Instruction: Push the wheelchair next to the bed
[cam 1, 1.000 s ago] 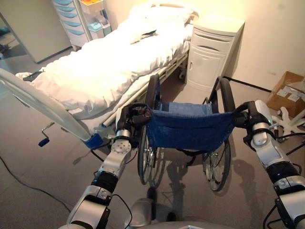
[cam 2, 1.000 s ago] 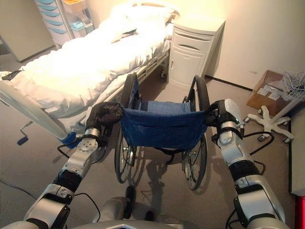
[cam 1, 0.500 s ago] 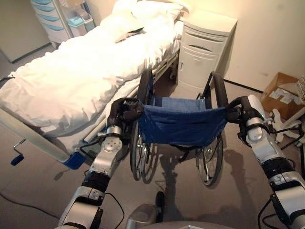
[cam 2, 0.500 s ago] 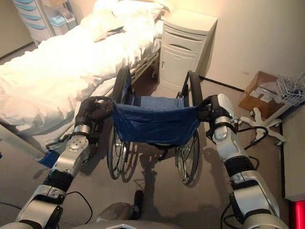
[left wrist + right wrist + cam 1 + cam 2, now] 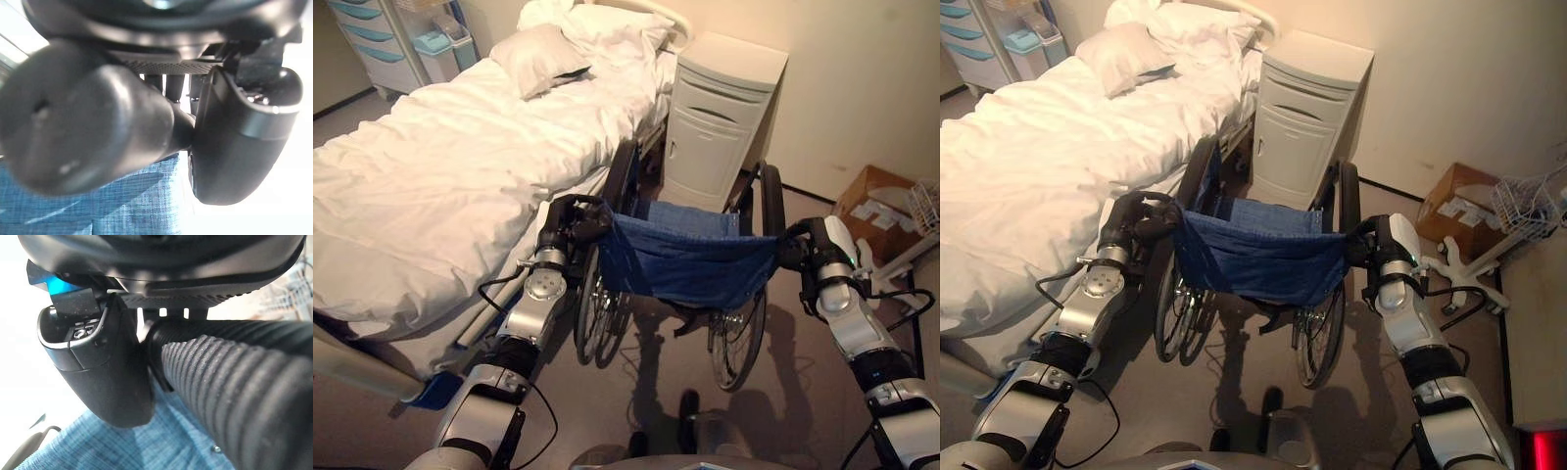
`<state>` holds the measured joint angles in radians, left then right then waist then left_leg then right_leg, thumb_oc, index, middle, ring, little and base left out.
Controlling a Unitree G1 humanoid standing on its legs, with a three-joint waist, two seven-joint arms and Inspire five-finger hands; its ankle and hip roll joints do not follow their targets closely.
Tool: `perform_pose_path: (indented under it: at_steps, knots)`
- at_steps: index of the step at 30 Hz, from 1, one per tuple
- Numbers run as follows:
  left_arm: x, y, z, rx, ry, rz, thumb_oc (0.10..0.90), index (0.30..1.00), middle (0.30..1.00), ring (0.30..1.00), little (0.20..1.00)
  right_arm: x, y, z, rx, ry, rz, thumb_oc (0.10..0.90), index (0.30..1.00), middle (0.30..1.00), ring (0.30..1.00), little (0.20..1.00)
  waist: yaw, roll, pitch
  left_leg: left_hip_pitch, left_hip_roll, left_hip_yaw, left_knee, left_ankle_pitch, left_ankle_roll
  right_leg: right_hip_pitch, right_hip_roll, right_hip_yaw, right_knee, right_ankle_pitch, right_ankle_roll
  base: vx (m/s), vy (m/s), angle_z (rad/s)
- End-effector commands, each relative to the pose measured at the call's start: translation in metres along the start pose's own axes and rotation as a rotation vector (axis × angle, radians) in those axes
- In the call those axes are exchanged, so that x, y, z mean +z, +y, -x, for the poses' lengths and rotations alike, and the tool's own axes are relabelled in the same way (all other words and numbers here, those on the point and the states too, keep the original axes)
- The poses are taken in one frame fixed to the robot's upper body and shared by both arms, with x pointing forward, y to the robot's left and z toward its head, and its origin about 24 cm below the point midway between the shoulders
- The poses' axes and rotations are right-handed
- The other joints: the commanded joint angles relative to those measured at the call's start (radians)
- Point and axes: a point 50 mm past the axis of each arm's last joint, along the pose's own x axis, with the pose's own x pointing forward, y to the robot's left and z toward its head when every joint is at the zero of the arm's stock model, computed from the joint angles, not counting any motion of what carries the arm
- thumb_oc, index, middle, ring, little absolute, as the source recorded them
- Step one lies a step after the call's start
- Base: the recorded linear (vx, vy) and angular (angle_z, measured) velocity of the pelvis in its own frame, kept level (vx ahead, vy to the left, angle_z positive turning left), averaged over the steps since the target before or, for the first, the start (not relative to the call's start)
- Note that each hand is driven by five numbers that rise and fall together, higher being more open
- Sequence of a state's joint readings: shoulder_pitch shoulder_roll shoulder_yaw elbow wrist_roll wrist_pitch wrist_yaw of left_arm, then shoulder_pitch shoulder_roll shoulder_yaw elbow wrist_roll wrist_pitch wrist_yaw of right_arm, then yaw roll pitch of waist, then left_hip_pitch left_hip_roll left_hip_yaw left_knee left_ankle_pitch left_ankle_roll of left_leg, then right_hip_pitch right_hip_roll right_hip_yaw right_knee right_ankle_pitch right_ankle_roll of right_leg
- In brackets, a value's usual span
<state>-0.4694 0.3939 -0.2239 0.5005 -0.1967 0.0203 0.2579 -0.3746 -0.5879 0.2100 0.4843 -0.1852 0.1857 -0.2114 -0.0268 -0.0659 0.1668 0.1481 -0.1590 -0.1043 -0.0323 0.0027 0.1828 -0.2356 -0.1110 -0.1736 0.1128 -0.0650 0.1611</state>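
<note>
A wheelchair [image 5: 683, 257] with a blue cloth back and black wheels stands right in front of me, its left wheel close beside the white bed [image 5: 440, 166]. My left hand [image 5: 563, 223] is curled round the wheelchair's left push handle [image 5: 98, 132]. On the other side my right hand [image 5: 813, 245] wraps the ribbed right push handle [image 5: 230, 377]. Each wrist view shows the thumb closed against its grip, with the blue cloth [image 5: 98, 205] just past it. The chair's front points at a white bedside cabinet [image 5: 720, 122].
Pillows [image 5: 543, 54] lie at the bed's head. A drawer trolley [image 5: 372, 44] stands at the far left. At the right are a cardboard box [image 5: 876, 201], a white star-shaped stand base [image 5: 1469, 264] and a wire basket [image 5: 1528, 201]. A wall is close behind the cabinet.
The whole view has shifted as I walked forward with the wheelchair. The chair now stands further along the bed's side and nearer the cabinet. Both hands kept their grips.
</note>
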Motion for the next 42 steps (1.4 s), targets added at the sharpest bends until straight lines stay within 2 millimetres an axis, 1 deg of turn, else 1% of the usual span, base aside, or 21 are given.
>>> perform_pose_path:
  at_steps: [1, 4, 5, 6, 7, 8, 9, 10, 11, 12, 13, 14, 16, 21, 26, 27, 28, 30, 31, 37, 42]
  knots:
    - [-0.036, 0.026, 0.012, 0.040, 0.110, -0.164, 0.400, 0.300, 0.300, 0.300, 0.300, -0.011, 0.008, 0.004, 0.119, 0.016, 0.076, 0.400, 0.300, 0.300, 0.300, 0.300, 0.013, 0.009, 0.042, -0.040, 0.050, 0.151, 0.133, -0.169, -0.093, 0.044, 0.002, 0.020, -0.026, 0.221, -0.020, 0.23, -0.127, 0.37]
    - [-0.035, 0.021, 0.011, 0.009, 0.104, -0.168, 0.400, 0.300, 0.300, 0.300, 0.300, -0.016, 0.001, 0.004, 0.110, 0.046, 0.069, 0.400, 0.300, 0.300, 0.300, 0.300, -0.009, -0.003, 0.027, -0.042, 0.053, 0.170, 0.251, -0.218, -0.096, 0.068, 0.013, 0.038, 0.033, 0.171, -0.037, 0.21, -0.145, 0.41]
    - [-0.034, 0.014, 0.011, -0.001, 0.103, -0.169, 0.400, 0.300, 0.300, 0.300, 0.300, -0.019, -0.004, 0.004, 0.107, 0.053, 0.087, 0.400, 0.300, 0.300, 0.300, 0.300, -0.032, 0.006, 0.015, -0.021, 0.094, 0.161, 0.358, -0.179, -0.143, 0.095, 0.037, 0.046, 0.032, 0.143, -0.066, 0.19, -0.079, 0.47]
    - [-0.033, 0.013, 0.011, 0.005, 0.101, -0.164, 0.400, 0.300, 0.300, 0.300, 0.300, -0.020, -0.005, 0.004, 0.107, 0.053, 0.092, 0.400, 0.300, 0.300, 0.300, 0.300, -0.036, 0.002, 0.011, -0.029, 0.103, 0.166, 0.394, -0.147, -0.156, 0.105, 0.035, 0.044, 0.024, 0.140, -0.074, 0.25, -0.128, 0.88]
    - [-0.031, 0.009, 0.010, 0.020, 0.100, -0.121, 0.400, 0.300, 0.300, 0.300, 0.300, -0.022, -0.009, 0.003, 0.099, 0.063, 0.094, 0.400, 0.300, 0.300, 0.300, 0.300, -0.026, -0.011, 0.026, -0.149, 0.141, 0.194, 0.557, -0.049, -0.193, 0.182, 0.030, 0.038, -0.004, 0.121, -0.100, 0.15, -0.098, 0.76]
    - [-0.030, 0.008, 0.010, 0.019, 0.099, -0.119, 0.400, 0.300, 0.300, 0.300, 0.300, -0.022, -0.010, 0.003, 0.098, 0.064, 0.094, 0.400, 0.300, 0.300, 0.300, 0.300, -0.022, -0.009, 0.032, -0.172, 0.151, 0.193, 0.557, -0.039, -0.197, 0.201, 0.035, 0.041, -0.011, 0.117, -0.103, 0.21, -0.096, 0.74]
    - [-0.027, 0.007, 0.009, 0.015, 0.087, -0.129, 0.400, 0.300, 0.300, 0.300, 0.300, -0.020, -0.007, 0.001, 0.096, 0.061, 0.102, 0.400, 0.300, 0.300, 0.300, 0.300, 0.006, 0.000, 0.057, -0.231, 0.183, 0.180, 0.456, 0.023, -0.217, 0.281, 0.053, 0.060, -0.043, 0.100, -0.101, 0.12, -0.017, 0.35]
    - [-0.026, 0.007, 0.009, 0.016, 0.085, -0.130, 0.400, 0.300, 0.300, 0.300, 0.300, -0.018, -0.007, 0.000, 0.095, 0.058, 0.102, 0.400, 0.300, 0.300, 0.300, 0.300, 0.011, 0.001, 0.062, -0.237, 0.183, 0.175, 0.432, 0.035, -0.219, 0.290, 0.055, 0.063, -0.046, 0.098, -0.100, 0.16, 0.009, -0.10]
    - [-0.023, 0.010, 0.007, 0.038, 0.080, -0.126, 0.400, 0.300, 0.300, 0.300, 0.300, -0.010, -0.004, -0.003, 0.085, 0.038, 0.101, 0.400, 0.300, 0.300, 0.300, 0.300, 0.039, 0.006, 0.082, -0.284, 0.177, 0.145, 0.319, 0.073, -0.221, 0.329, 0.064, 0.085, -0.069, 0.091, -0.096, 0.09, 0.033, -0.50]
    - [-0.023, 0.011, 0.006, 0.049, 0.082, -0.116, 0.400, 0.300, 0.300, 0.300, 0.300, -0.007, -0.003, -0.004, 0.084, 0.032, 0.097, 0.400, 0.300, 0.300, 0.300, 0.300, 0.047, 0.007, 0.087, -0.297, 0.173, 0.136, 0.296, 0.072, -0.216, 0.336, 0.066, 0.091, -0.078, 0.089, -0.096, 0.12, 0.067, -1.05]
    - [-0.022, 0.013, 0.005, 0.067, 0.083, -0.103, 0.400, 0.300, 0.300, 0.300, 0.300, -0.002, -0.004, -0.007, 0.088, 0.017, 0.101, 0.400, 0.300, 0.300, 0.300, 0.300, 0.057, 0.009, 0.092, -0.316, 0.142, 0.109, 0.307, 0.059, -0.210, 0.342, 0.067, 0.103, -0.083, 0.084, -0.097, 0.17, 0.151, -1.05]
    - [-0.023, 0.015, 0.004, 0.071, 0.086, -0.100, 0.400, 0.300, 0.300, 0.300, 0.300, 0.002, -0.001, -0.008, 0.090, 0.021, 0.102, 0.400, 0.300, 0.300, 0.300, 0.300, 0.054, 0.023, 0.071, -0.239, 0.127, 0.100, 0.190, 0.003, -0.186, 0.317, 0.058, 0.089, -0.067, 0.073, -0.087, 0.16, 0.159, -0.96]
    - [-0.025, 0.021, 0.004, 0.080, 0.094, -0.091, 0.400, 0.300, 0.300, 0.300, 0.300, -0.004, 0.000, -0.006, 0.098, 0.025, 0.115, 0.400, 0.300, 0.300, 0.300, 0.300, 0.047, 0.038, 0.052, -0.161, 0.133, 0.094, 0.098, 0.001, -0.182, 0.310, 0.055, 0.066, -0.066, 0.066, -0.082, 0.18, 0.130, -0.85]
    - [-0.031, 0.021, 0.009, 0.074, 0.110, -0.090, 0.400, 0.300, 0.300, 0.300, 0.300, -0.014, 0.001, -0.005, 0.113, 0.057, 0.113, 0.400, 0.300, 0.300, 0.300, 0.300, 0.053, 0.040, 0.015, -0.101, 0.126, 0.084, 0.033, -0.009, -0.177, 0.307, 0.054, 0.057, -0.090, 0.067, -0.074, 0.14, 0.028, -0.10]
    - [-0.037, 0.021, 0.014, 0.080, 0.126, -0.092, 0.400, 0.300, 0.300, 0.300, 0.300, -0.009, -0.001, -0.005, 0.117, 0.045, 0.106, 0.400, 0.300, 0.300, 0.300, 0.300, 0.049, 0.039, 0.000, -0.083, 0.132, 0.103, 0.022, -0.016, -0.173, 0.306, 0.055, 0.057, -0.099, 0.066, -0.076, 0.07, 0.006, -0.03]
    - [-0.039, 0.021, 0.016, 0.084, 0.132, -0.090, 0.521, 0.481, 0.481, 0.481, 0.481, -0.009, 0.000, -0.006, 0.120, 0.044, 0.104, 0.400, 0.300, 0.300, 0.300, 0.300, 0.047, 0.042, 0.000, -0.080, 0.132, 0.103, 0.022, -0.019, -0.172, 0.307, 0.056, 0.061, -0.098, 0.064, -0.077, 0.07, 0.021, 0.03]
    - [-0.042, 0.021, 0.017, 0.084, 0.138, -0.092, 0.800, 0.900, 0.900, 0.900, 0.900, -0.010, 0.001, -0.005, 0.124, 0.046, 0.103, 0.400, 0.300, 0.300, 0.300, 0.300, 0.047, 0.044, -0.002, -0.076, 0.132, 0.103, 0.021, -0.021, -0.171, 0.310, 0.057, 0.064, -0.097, 0.062, -0.077, 0.08, 0.018, 0.02]
    - [-0.044, 0.021, 0.018, 0.080, 0.146, -0.092, 0.800, 0.900, 0.900, 0.900, 0.900, -0.010, 0.002, -0.004, 0.126, 0.049, 0.098, 0.400, 0.300, 0.300, 0.300, 0.300, 0.046, 0.045, -0.003, -0.070, 0.132, 0.106, 0.020, -0.024, -0.169, 0.313, 0.057, 0.065, -0.096, 0.059, -0.077, 0.05, 0.009, -0.02]
    - [-0.045, 0.021, 0.020, 0.075, 0.152, -0.084, 0.800, 0.900, 0.900, 0.900, 0.900, -0.011, 0.003, -0.002, 0.121, 0.048, 0.086, 0.800, 0.900, 0.900, 0.900, 0.900, 0.044, 0.046, -0.003, -0.064, 0.134, 0.110, 0.019, -0.028, -0.167, 0.314, 0.058, 0.065, -0.091, 0.055, -0.077, 0.03, 0.009, -0.01]
    - [-0.051, 0.023, 0.027, 0.127, 0.157, -0.035, 0.800, 0.900, 0.900, 0.900, 0.900, -0.016, 0.008, 0.005, 0.099, 0.037, 0.056, 0.800, 0.900, 0.900, 0.900, 0.900, 0.039, 0.053, 0.000, -0.043, 0.132, 0.119, 0.017, -0.042, -0.159, 0.321, 0.058, 0.070, -0.079, 0.046, -0.075, 0.03, 0.009, -0.01]
    - [-0.052, 0.024, 0.032, 0.182, 0.150, -0.019, 0.800, 0.900, 0.900, 0.900, 0.900, -0.016, 0.005, 0.009, 0.049, 0.023, 0.020, 0.800, 0.900, 0.900, 0.900, 0.900, 0.041, 0.053, 0.002, -0.035, 0.129, 0.120, 0.013, -0.049, -0.156, 0.327, 0.058, 0.071, -0.081, 0.043, -0.073, 0.00, 0.000, 0.00]
